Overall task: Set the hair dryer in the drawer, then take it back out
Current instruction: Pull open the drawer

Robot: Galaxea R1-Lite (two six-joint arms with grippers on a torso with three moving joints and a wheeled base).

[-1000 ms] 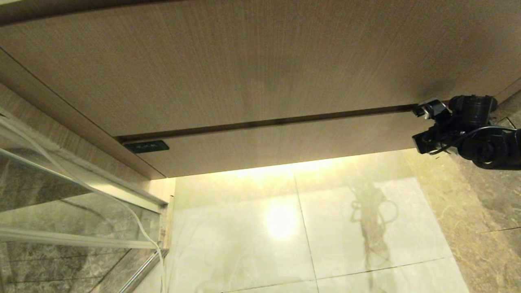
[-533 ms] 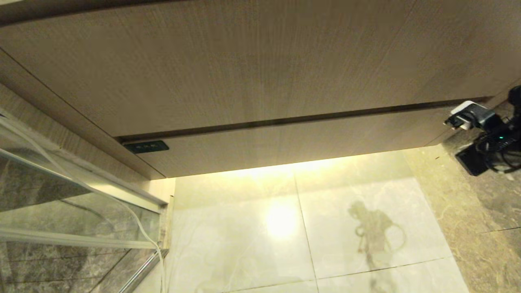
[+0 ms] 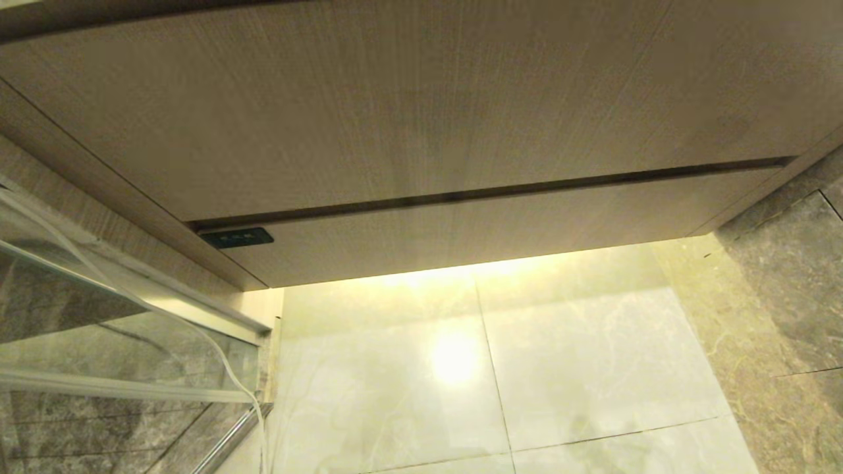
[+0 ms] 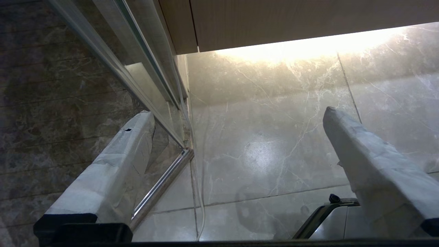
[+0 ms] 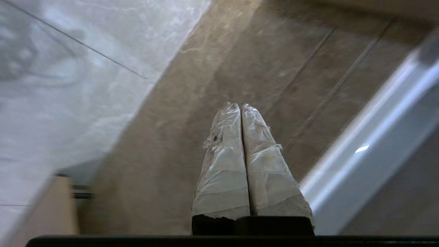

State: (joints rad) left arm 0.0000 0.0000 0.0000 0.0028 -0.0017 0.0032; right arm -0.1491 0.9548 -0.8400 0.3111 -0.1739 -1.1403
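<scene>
Tall wood-grain panel (image 3: pixel 408 112), flat, matte, fills upper head view. Below it the drawer (image 3: pixel 474 227): wide, shallow, same grain, handleless front flush shut, small dark label (image 3: pixel 237 237) at its left end. Floor (image 3: pixel 494 368): glossy pale marble tiles w/ thin grout lines, warm glare spot; darker veined stone to the right. Glass partition w/ chrome rail (image 4: pixel 161 181) left. Hair dryer: not visible in any view. Left gripper (image 4: pixel 236 144): taped fingers spread wide, holding nothing, over floor. Right gripper (image 5: pixel 241 109): taped fingers pressed together, empty, above dark stone.
</scene>
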